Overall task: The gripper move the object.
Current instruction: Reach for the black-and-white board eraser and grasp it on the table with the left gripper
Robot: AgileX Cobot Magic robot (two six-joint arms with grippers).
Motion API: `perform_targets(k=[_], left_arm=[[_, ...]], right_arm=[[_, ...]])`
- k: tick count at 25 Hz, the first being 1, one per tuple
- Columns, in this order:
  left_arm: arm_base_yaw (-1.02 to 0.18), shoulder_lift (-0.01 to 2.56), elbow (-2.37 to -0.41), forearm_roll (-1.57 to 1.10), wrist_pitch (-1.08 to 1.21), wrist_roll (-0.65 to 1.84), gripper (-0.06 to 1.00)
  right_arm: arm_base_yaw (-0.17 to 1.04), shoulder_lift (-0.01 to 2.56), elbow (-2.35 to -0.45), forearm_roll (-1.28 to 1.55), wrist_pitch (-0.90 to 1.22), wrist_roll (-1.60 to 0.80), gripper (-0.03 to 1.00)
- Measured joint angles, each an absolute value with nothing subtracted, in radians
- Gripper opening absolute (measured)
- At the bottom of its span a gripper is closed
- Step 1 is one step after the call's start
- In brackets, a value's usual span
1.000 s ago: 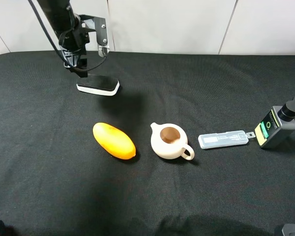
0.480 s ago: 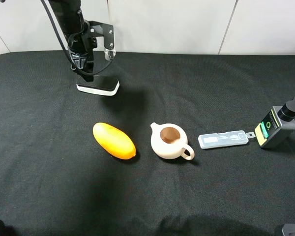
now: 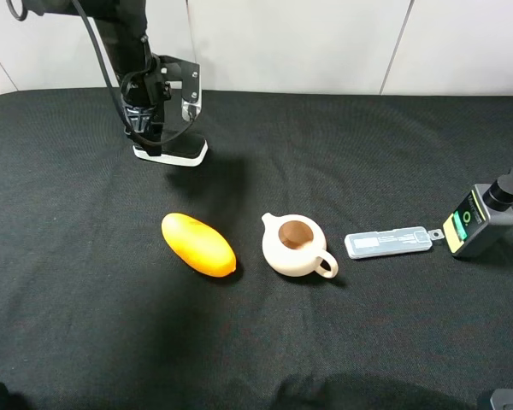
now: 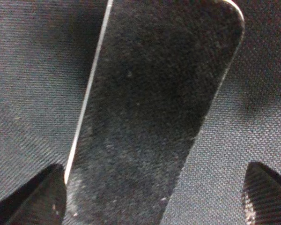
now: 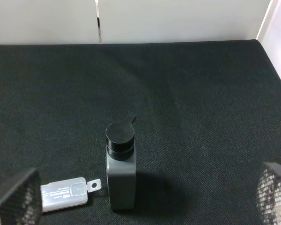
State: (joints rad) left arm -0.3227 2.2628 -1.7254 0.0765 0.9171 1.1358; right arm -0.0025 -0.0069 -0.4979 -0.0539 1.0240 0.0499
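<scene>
The object [image 3: 185, 152], a flat block with a black top over a white base, lies on the black cloth at the back left. My left gripper [image 3: 155, 143] is lowered right over its left part. In the left wrist view the object [image 4: 154, 103] fills the middle, and the open left gripper [image 4: 152, 197] has one black fingertip on each side of it, not closed on it. My right gripper [image 5: 145, 206] is open and empty, with only its fingertips showing at that view's corners.
An orange oval [image 3: 197, 243], a cream teapot [image 3: 295, 245], a clear flat case [image 3: 387, 243] and a grey bottle with a black cap [image 3: 480, 218] lie in a row across the middle. The bottle [image 5: 120, 173] and case [image 5: 65, 193] also show in the right wrist view.
My left gripper has moved down, from above the object's left end to straddling it. The object and the other things have not moved.
</scene>
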Motion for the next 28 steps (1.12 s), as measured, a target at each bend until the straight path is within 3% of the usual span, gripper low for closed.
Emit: perform_targets(k=[28], left_arm=[[-0.323,2.299,-1.728,0.077,0.848,1.237,0.79]], right_arm=[[-0.003,-0.007,-0.498,-0.054,1.024,0.050,0.69]])
